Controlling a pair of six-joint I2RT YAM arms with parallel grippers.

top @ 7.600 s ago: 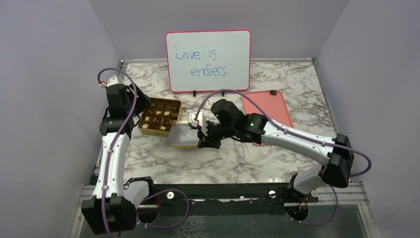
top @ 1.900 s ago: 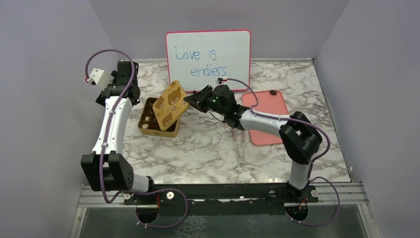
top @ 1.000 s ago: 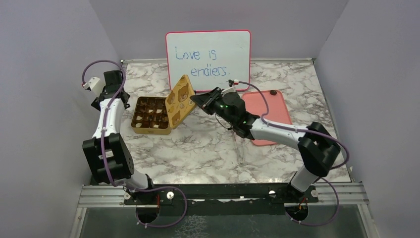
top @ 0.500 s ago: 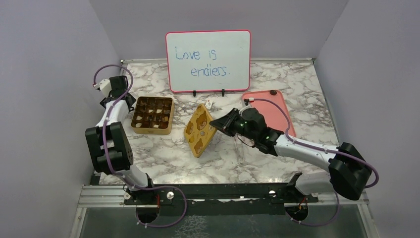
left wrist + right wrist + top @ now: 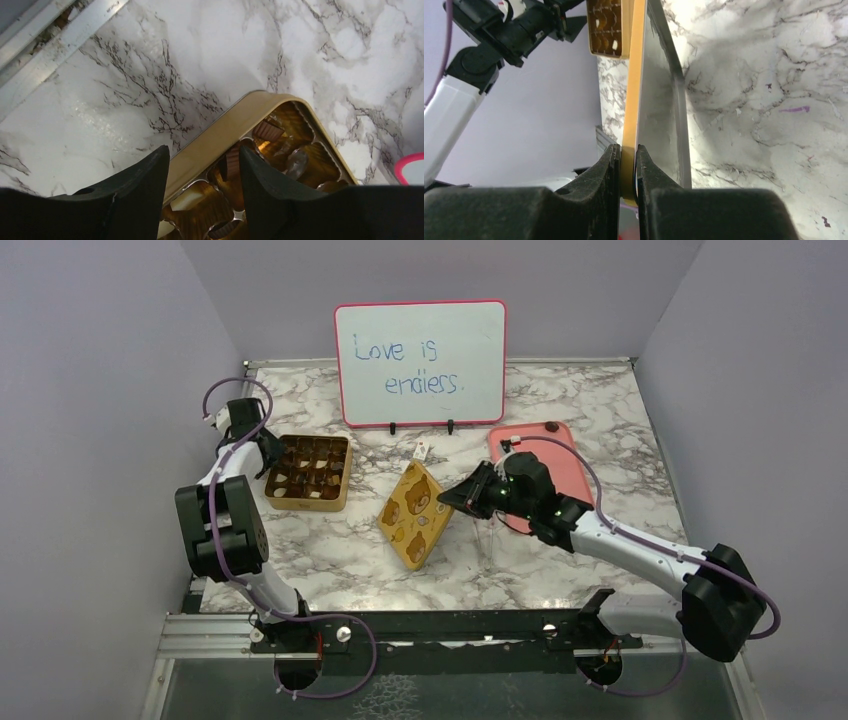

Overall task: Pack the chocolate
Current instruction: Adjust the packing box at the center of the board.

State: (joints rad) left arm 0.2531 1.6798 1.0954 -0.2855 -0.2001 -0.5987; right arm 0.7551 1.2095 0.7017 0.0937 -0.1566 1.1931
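Left gripper [image 5: 202, 155] hangs over the left-hand side of an open gold tin [image 5: 215, 135]. Its two black fingers [image 5: 135, 195] are spread apart, one on each side of the tin's side wall. It is not clear whether either finger touches the metal.

The chocolates [image 5: 267, 131] lie inside the tin, in its grid of small compartments, just past the left gripper's fingertips. Brown pieces and a few pale ones show in several compartments, and some compartments look bare. The tin sits flat on the marble table [image 5: 330, 550], toward the left and in front of a whiteboard [image 5: 420, 362] with blue handwriting.

Right gripper [image 5: 628, 160] is well to the right of the tin, near the middle of the table. It is clamped tight on one edge of the tin's gold lid [image 5: 415, 515]. The lid is held up on edge and tilted, with its lowest corner close to the table; whether it touches cannot be told. The chocolates in the tin are well apart from this gripper, beyond the lid.

A small white tag [image 5: 420, 451] lies on the table just behind the lid. A pink tray [image 5: 560, 465] sits behind the right arm, with one small dark piece [image 5: 551, 426] near its far edge.
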